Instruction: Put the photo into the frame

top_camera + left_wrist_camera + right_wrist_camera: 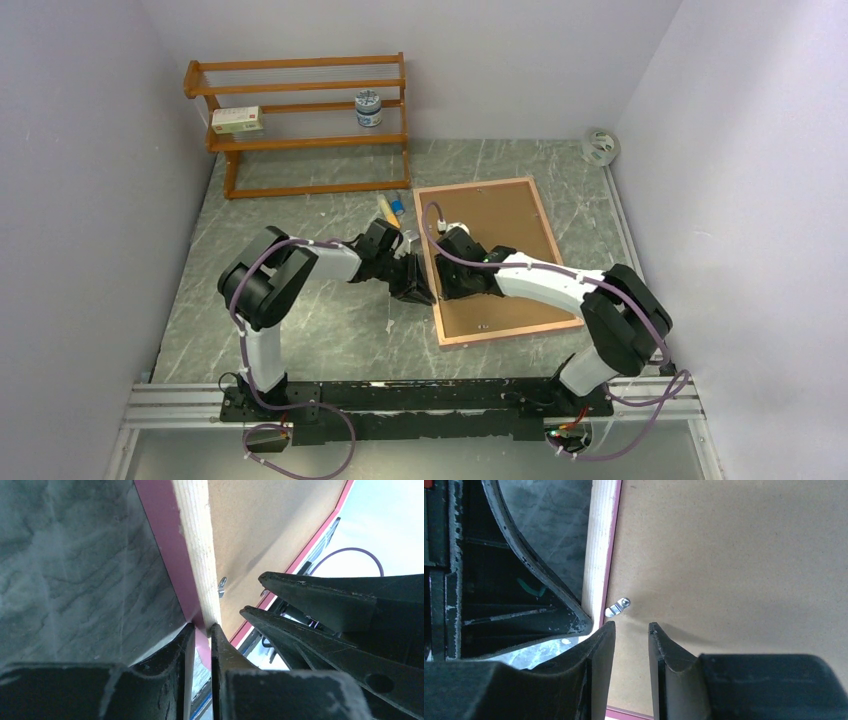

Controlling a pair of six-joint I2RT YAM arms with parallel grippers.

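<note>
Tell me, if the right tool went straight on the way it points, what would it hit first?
Probably the small silver clip just ahead of its tips, on the brown backing board in the frame. Depth is unclear, so the right tool might touch the board first.

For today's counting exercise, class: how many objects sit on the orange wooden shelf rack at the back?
2. A white box lies at the left of the rack; a small lidded jar stands toward its right. Nothing else shows, though slats could hide something tiny.
</note>
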